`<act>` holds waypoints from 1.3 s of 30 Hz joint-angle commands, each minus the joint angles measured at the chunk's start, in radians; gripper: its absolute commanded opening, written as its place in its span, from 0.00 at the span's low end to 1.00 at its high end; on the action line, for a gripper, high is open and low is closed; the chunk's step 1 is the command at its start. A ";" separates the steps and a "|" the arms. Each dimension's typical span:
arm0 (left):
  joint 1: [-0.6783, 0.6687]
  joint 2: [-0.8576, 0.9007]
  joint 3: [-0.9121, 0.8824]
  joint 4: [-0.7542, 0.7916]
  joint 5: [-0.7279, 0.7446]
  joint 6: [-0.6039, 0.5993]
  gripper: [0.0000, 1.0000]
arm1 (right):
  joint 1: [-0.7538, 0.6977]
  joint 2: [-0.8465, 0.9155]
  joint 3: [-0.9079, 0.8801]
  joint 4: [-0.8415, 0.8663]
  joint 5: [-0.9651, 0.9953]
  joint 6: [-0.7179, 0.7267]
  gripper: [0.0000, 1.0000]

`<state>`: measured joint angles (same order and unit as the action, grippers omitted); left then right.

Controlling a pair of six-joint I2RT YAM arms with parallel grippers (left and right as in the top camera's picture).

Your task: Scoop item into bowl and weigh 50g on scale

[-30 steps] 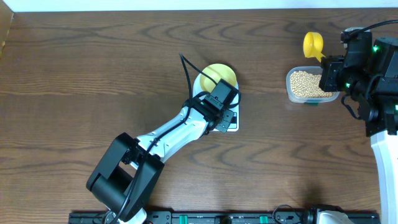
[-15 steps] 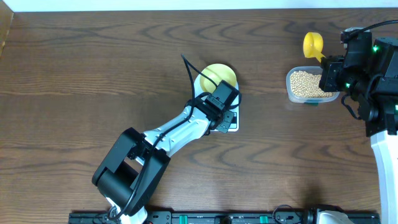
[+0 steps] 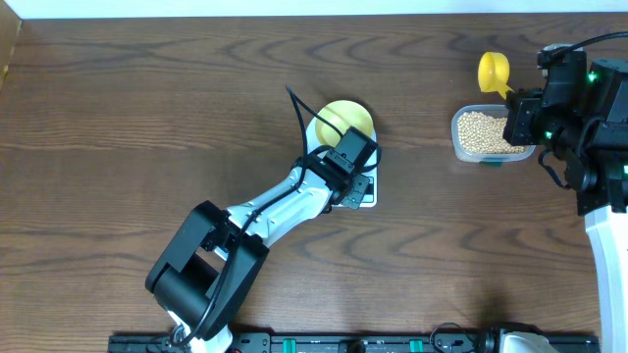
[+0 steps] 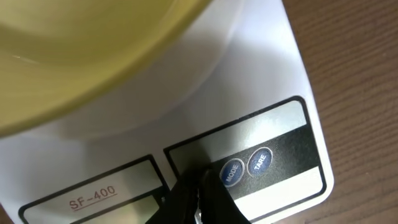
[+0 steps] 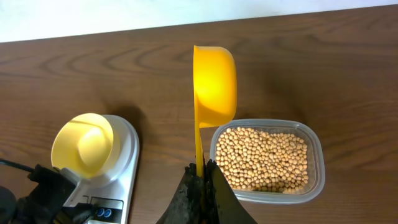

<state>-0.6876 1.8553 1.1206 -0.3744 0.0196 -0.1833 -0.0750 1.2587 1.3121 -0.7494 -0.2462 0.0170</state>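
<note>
The black-and-white left arm (image 3: 285,201) reaches from the near edge to mid-table; the black left gripper (image 4: 198,182) is pinched closed, tips down. At far right, the black right gripper (image 5: 200,180) clamps the handle of a bright yellow plastic scoop (image 5: 214,81).

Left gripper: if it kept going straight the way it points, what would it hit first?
Probably the front panel of the scale, right beside the MODE button; the shut left gripper looks nearly on it.

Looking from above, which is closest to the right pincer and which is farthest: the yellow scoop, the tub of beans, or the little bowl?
1. The yellow scoop: held in the right pincer.
2. The tub of beans: just below it, on the right side.
3. The bowl: farthest, on the scale mid-table.
</note>
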 commanded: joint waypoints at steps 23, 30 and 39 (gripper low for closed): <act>0.003 0.086 -0.025 -0.034 -0.016 -0.005 0.07 | -0.004 0.004 0.015 -0.029 0.004 -0.015 0.01; 0.003 0.086 -0.050 -0.039 -0.021 -0.010 0.07 | -0.004 0.004 0.015 -0.032 0.004 -0.015 0.01; 0.004 0.086 -0.058 -0.031 -0.022 -0.010 0.07 | -0.004 0.004 0.015 -0.034 0.004 -0.015 0.01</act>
<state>-0.6891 1.8694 1.1244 -0.3813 0.0196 -0.1833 -0.0750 1.2587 1.3121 -0.7818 -0.2462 0.0170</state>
